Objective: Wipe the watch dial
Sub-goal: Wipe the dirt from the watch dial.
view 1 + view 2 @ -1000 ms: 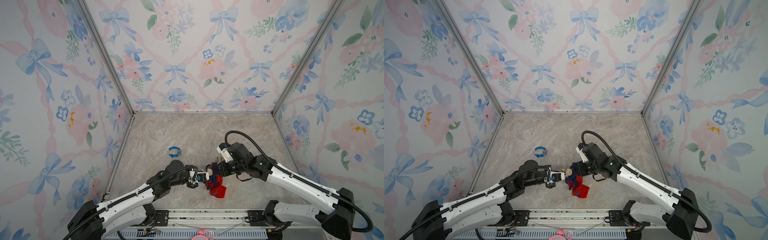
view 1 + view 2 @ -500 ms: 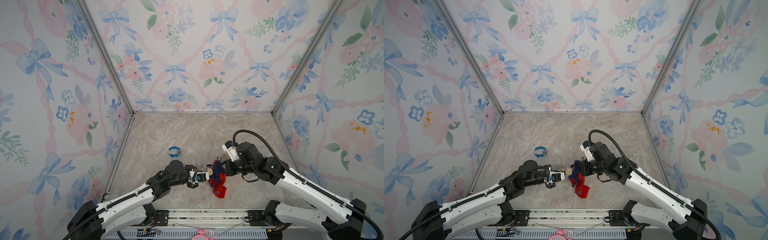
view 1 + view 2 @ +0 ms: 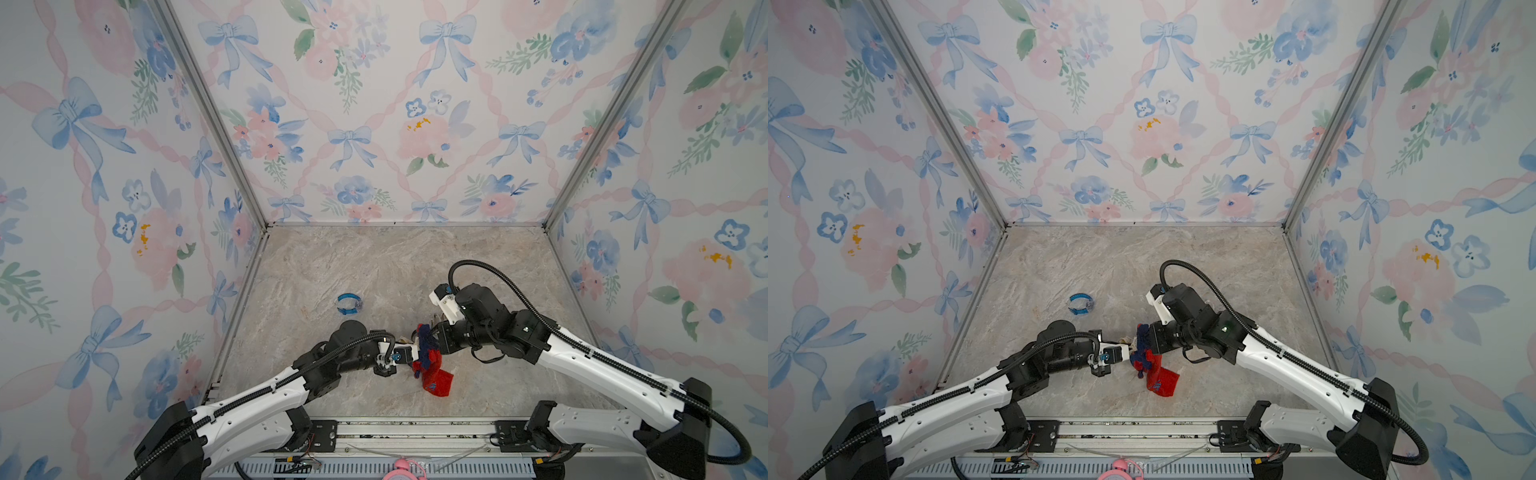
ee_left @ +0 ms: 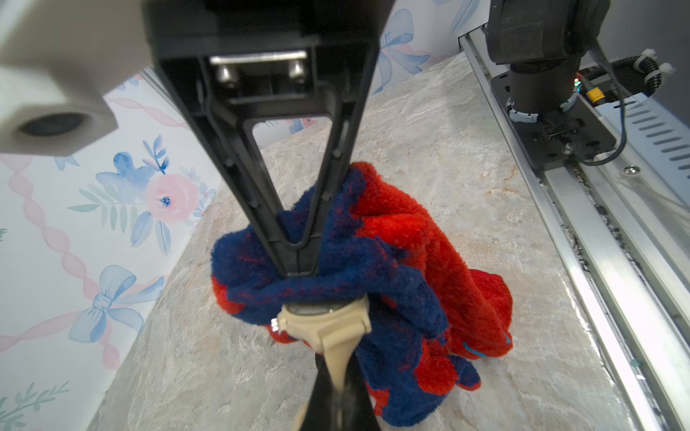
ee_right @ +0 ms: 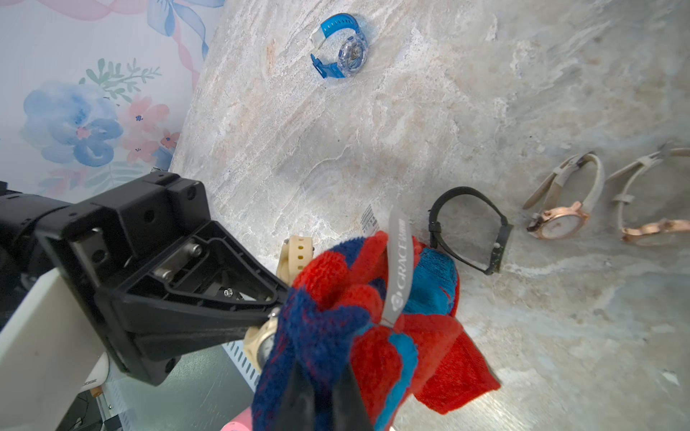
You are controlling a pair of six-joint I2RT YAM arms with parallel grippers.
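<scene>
Beige watch [image 4: 324, 324] clamped in left tool [image 4: 338, 380], dial [image 4: 310, 309] against cloth [image 4: 403, 239] (red and blue) pinched by right tool [image 4: 298, 266]

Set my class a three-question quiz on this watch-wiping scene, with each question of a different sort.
1. True or false: the cloth touches the beige watch.
2. The right gripper grips: A the cloth, B the beige watch, C nothing.
3. Fill in: the lone watch lying apart from the arms in both top views is ____ in colour.
Key: 1 true; 2 A; 3 blue.
</scene>
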